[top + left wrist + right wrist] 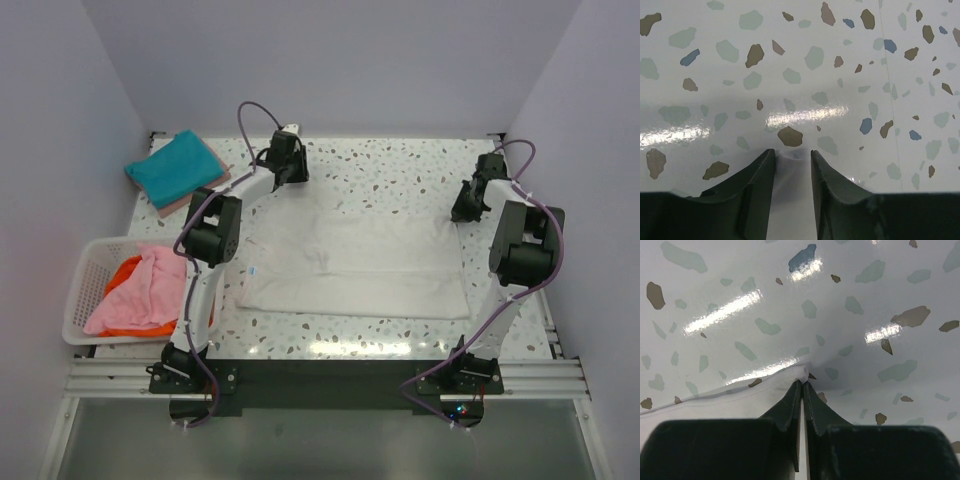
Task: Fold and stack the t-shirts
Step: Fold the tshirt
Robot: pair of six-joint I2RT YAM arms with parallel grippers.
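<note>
A white t-shirt lies spread flat in the middle of the speckled table. My left gripper sits at the shirt's far left corner. In the left wrist view its fingers stand apart, with white cloth lying in the gap between them. My right gripper is at the far right corner. Its fingers are pressed together on a pinched tip of the white shirt's edge. A folded teal t-shirt rests at the far left on a pinkish layer.
A white lattice basket stands at the left edge, holding a pink shirt over an orange one. Purple walls close in the back and both sides. The arm bases sit on a rail at the near edge.
</note>
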